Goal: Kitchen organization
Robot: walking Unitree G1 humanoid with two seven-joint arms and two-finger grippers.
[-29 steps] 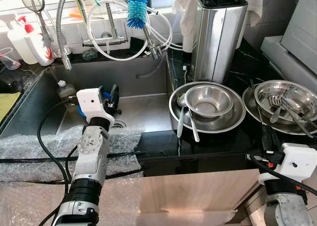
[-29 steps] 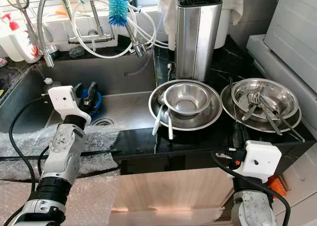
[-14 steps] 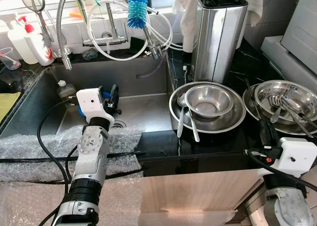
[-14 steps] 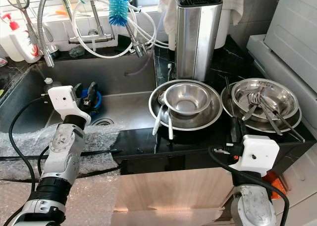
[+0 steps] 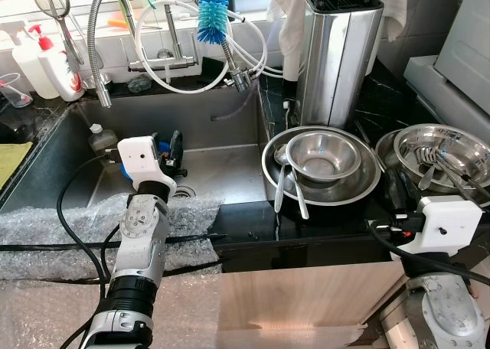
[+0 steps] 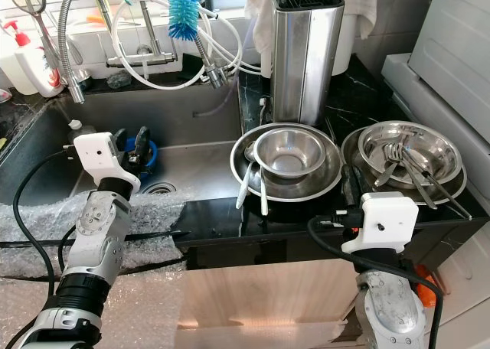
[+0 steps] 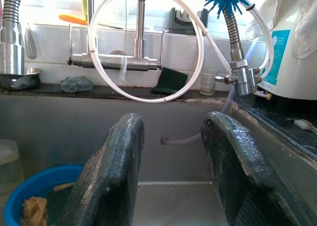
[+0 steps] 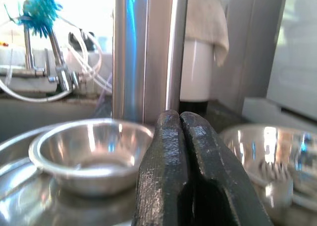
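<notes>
On the dark counter right of the sink (image 5: 222,173), our right gripper (image 6: 352,182) sits low between two stacks of steel dishes, fingers pressed together and holding a thin stick. To its left, a small steel bowl (image 5: 323,154) rests inside a wide pan (image 5: 360,182), with two spoons (image 5: 289,185) propped over the pan's near rim. To its right, another bowl (image 5: 440,146) holds a tangle of forks and chopsticks (image 5: 444,167). Over the sink basin, our left gripper (image 5: 170,151) hangs with its fingers spread around nothing, near a blue tub (image 6: 145,151).

We judge the main risk is the closed right fingers nudging either pan rim as they travel, which could shove the stack or flip the spoons off the counter edge. Steel on polished stone will likely slide rather than grip. A tall knife block (image 6: 306,50) stands just behind and could be bumped on a high reach.

Hard to read: which dish we are meant for, the exact cutlery in the right bowl, and the blue tub's contents. Bubble wrap (image 5: 53,234) covers the sink's near edge, and a black cable (image 5: 107,246) lies across it.
</notes>
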